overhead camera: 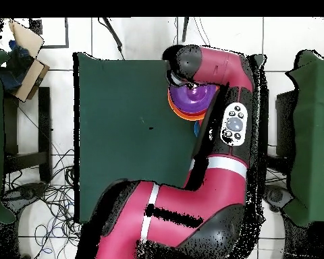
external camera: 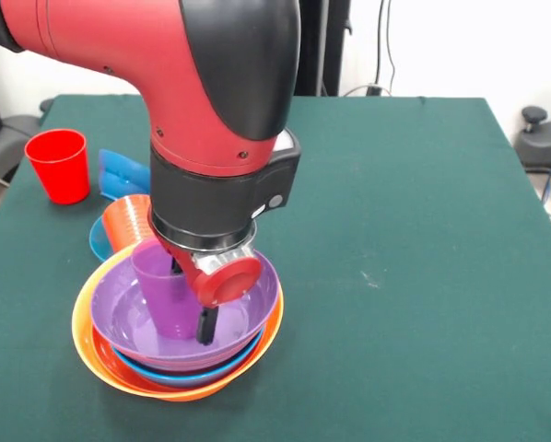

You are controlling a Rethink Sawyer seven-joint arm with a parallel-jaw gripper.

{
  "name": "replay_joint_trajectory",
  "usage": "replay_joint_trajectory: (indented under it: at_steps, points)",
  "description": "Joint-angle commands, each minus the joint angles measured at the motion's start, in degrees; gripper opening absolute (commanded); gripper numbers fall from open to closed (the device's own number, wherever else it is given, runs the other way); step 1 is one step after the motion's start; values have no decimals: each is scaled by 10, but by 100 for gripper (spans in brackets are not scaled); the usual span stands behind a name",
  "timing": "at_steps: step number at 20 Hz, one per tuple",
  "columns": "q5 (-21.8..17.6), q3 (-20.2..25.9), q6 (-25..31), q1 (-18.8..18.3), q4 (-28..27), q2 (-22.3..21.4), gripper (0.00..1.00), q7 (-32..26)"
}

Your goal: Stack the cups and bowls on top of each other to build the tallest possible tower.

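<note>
The tower (external camera: 179, 373) stands near the table's front left: the big yellow-orange bowl (external camera: 84, 336) is lowest, with a red-orange bowl, a light blue bowl (external camera: 197, 376) and the purple bowl (external camera: 243, 318) nested in it. The purple cup (external camera: 160, 295) stands upright inside the purple bowl. My gripper (external camera: 194, 306) hangs down into the purple bowl, right against the purple cup's right side. The red cup (external camera: 59, 164) stands upright at the far left. The orange-red cup (external camera: 128, 221) lies tilted in a small blue bowl (external camera: 98, 241) behind the tower. In the overhead view the purple bowl (overhead camera: 192, 96) shows beside the arm.
A small light blue bowl (external camera: 123, 173) lies on its side next to the red cup. The green table (external camera: 395, 230) ends close to the tower's front. The arm's bulky wrist (external camera: 220, 184) hides the tower's back. Chairs and cables surround the table (overhead camera: 124, 121) in the overhead view.
</note>
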Motion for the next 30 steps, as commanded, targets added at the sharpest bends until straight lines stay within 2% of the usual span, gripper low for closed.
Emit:
replay_joint_trajectory:
  at_steps: [1,9,14,16,21,24,30]
  points:
    - [-2,82,57,-13,78,-40,100,-176]
    - [0,87,172,-16,59,-98,100,-184]
    - [-18,73,200,-6,40,-115,100,-170]
    - [-22,72,178,-3,56,-125,100,-165]
    - [-19,95,48,-6,177,-156,100,-176]
    - [-26,106,-1,-13,238,-171,100,-191]
    - [-49,106,-47,-13,320,-203,100,-177]
